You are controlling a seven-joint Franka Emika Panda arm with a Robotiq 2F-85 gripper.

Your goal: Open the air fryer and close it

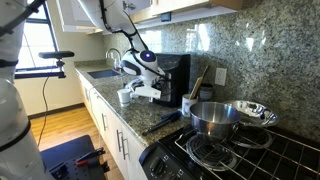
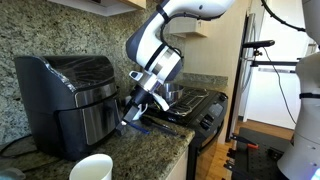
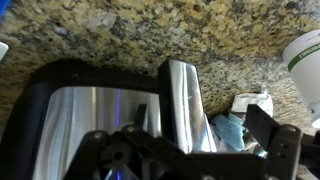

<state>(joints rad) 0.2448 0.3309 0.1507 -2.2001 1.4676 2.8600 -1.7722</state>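
Approach step: released tool (image 2: 135, 108) is hovering at three o'clock of black boxy air fryer (image 2: 60, 90), its silvery drawer seemingly shut; next move is calling for clasping upright metallic handle (image 3: 186, 100).

Air fryer (image 2: 65, 95) on counter (image 2: 150, 150), mug (image 2: 92, 168) before it, pincer (image 2: 133, 112) beside its front.

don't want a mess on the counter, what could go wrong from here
1. The mug stands on the counter close beside the open fingers; the arm could knock it over when it pulls back.
2. Nothing braces the air fryer; a pull on its handle might drag the whole box over the counter instead of freeing the drawer.
3. The handle looks shiny, so the fingers may slip off.
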